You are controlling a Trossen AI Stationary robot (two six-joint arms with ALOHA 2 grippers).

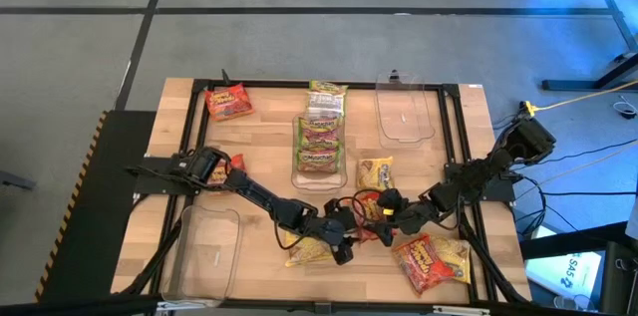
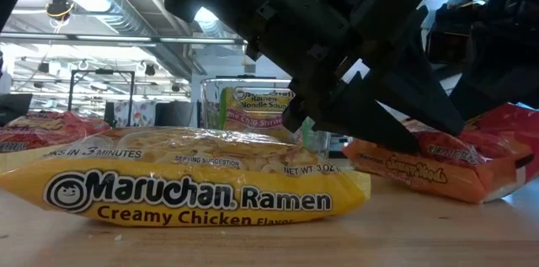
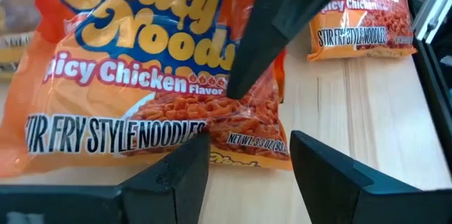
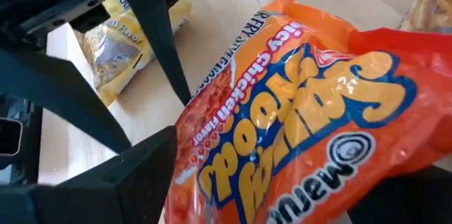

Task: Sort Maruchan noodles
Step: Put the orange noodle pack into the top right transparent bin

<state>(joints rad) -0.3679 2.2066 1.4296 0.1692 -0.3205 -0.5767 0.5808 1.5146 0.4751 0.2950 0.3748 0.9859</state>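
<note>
An orange Maruchan noodles packet point(image 3: 134, 75) lies on the table's near middle point(image 1: 367, 208), between my two grippers. My left gripper point(image 3: 248, 139) is open. Its fingertips stand on either side of the packet's near corner point(image 3: 254, 150). My right gripper point(image 1: 385, 212) comes from the table's right, also open. One of its fingers point(image 3: 272, 33) slants down over the packet's printed face. The other finger is hidden behind the packet. A yellow packet point(image 2: 185, 183) lies flat on the table beside my left gripper. My left gripper's fingertip point(image 3: 198, 146) stands at the orange packet's lower edge; I cannot tell whether it touches. My right gripper has one fingertip point(image 3: 236, 86) over the packet's printed face, with the packet point(image 4: 296, 111) filling the gap beside its finger point(image 4: 141, 164); I cannot tell whether it touches.
A clear bin point(image 1: 319, 142) at the middle holds green packets. Other clear bins stand at the far right point(image 1: 404, 112) and near left point(image 1: 204, 246). Red and yellow packets point(image 1: 431, 261) lie at the near right, a yellow one point(image 1: 376, 171) at the centre and a red one point(image 1: 227, 104) at the far left.
</note>
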